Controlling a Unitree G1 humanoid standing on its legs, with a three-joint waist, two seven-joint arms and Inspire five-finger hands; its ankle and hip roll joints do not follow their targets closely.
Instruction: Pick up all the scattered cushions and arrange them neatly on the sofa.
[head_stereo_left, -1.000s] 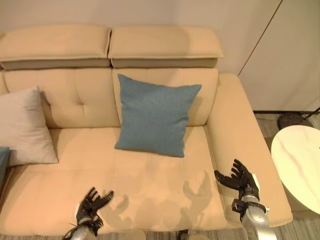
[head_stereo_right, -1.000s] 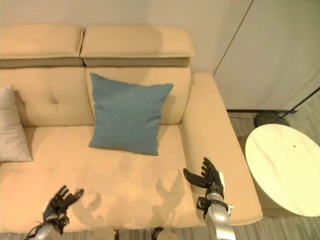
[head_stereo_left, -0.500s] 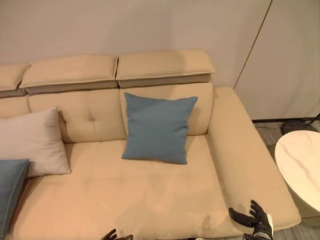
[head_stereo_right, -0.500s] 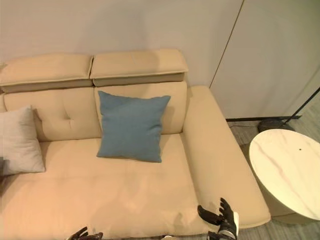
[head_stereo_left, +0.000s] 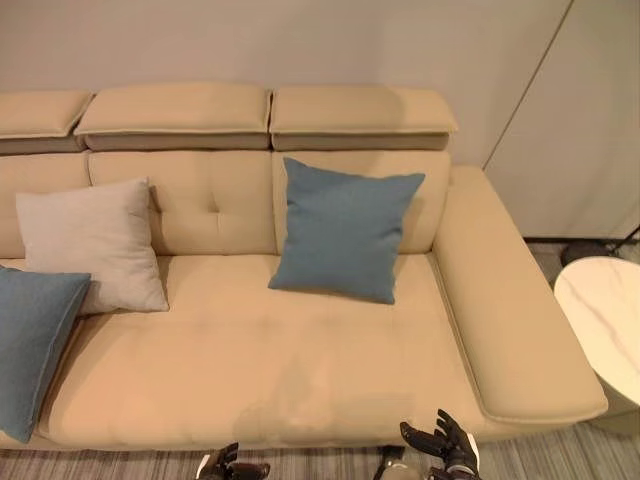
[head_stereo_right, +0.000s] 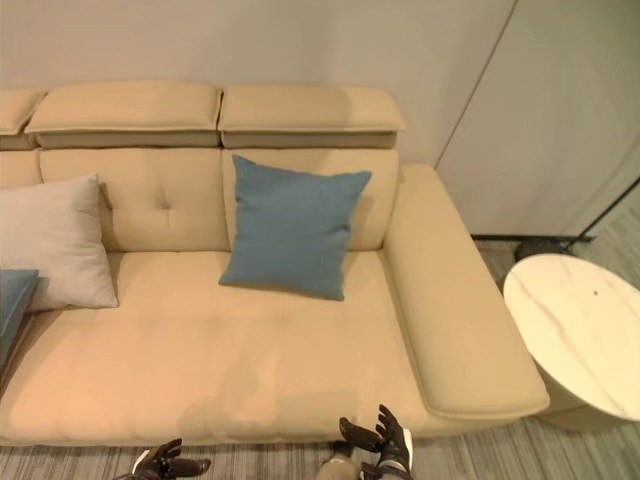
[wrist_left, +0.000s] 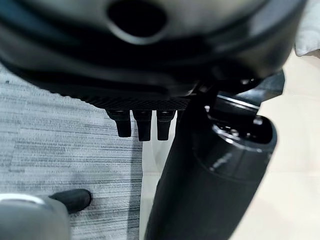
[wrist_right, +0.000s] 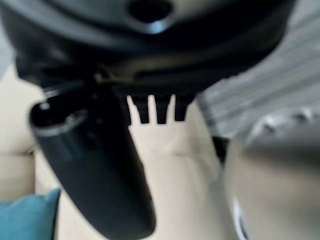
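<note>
A blue cushion (head_stereo_left: 345, 232) leans upright against the beige sofa's (head_stereo_left: 300, 360) backrest, right of the middle. A pale grey cushion (head_stereo_left: 95, 243) stands at the left of the seat. A second blue cushion (head_stereo_left: 30, 340) leans in front of it at the far left. My left hand (head_stereo_left: 232, 467) hangs low in front of the sofa's front edge, open and holding nothing. My right hand (head_stereo_left: 440, 445) is also open and empty, its fingers spread, just before the seat's front right corner. In the right wrist view a blue cushion's corner (wrist_right: 25, 220) shows past my thumb (wrist_right: 95, 170).
A round white marble table (head_stereo_left: 605, 320) stands to the right of the sofa's armrest (head_stereo_left: 510, 320). Grey striped carpet (wrist_left: 60, 150) covers the floor in front of the sofa. A dark lamp base (head_stereo_right: 540, 246) sits by the wall at the back right.
The whole picture has shifted: the camera pulled back, so the sofa's left side and the far-left blue cushion came into view. Both hands dropped from over the seat to below its front edge.
</note>
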